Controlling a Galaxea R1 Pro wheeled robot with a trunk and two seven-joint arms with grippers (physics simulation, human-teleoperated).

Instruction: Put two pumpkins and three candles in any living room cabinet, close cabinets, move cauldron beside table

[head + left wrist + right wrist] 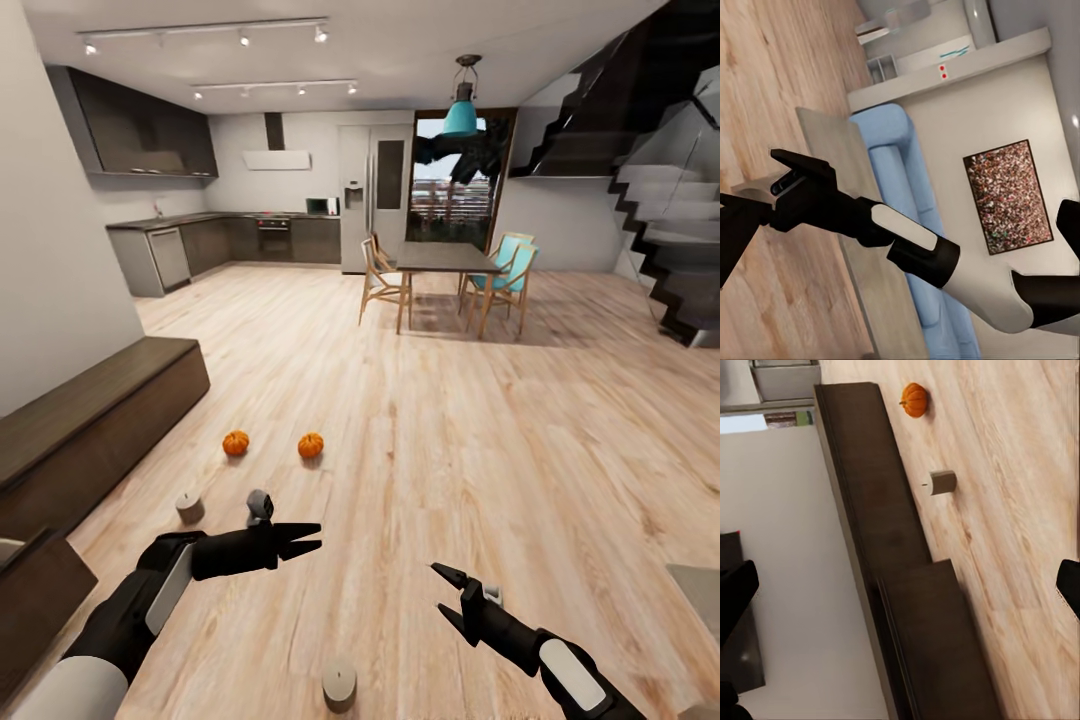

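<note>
1. Pincer on the left arm [300, 540] hangs over the floor [520, 440] with its jaws parted and nothing between them; a candle [259, 505] stands just beyond its wrist.
2. Along the left wall runs the cabinet [90, 420], its near front pulled out and open; a second candle [190, 508] stands close by it.
3. Two pumpkins sit further out on the floor, one [236, 442] nearer the cabinet, the other [311, 445] just beside it to the right.
4. A third candle [339, 685] stands between the arms, near the bottom edge of the head view.
5. Right pincer [448, 592] is likewise released and empty.
6. A grey corner at the far right may be the desk [700, 590]; I cannot be sure.
7. Judgement: the nearest candle looks the sensible first pick. Come down from above, jaws astride its round side, and close gently so it does not tip. A cabinet front is already pulled out, so things can go in there.
8. No brand, label or writing is legible.
</note>
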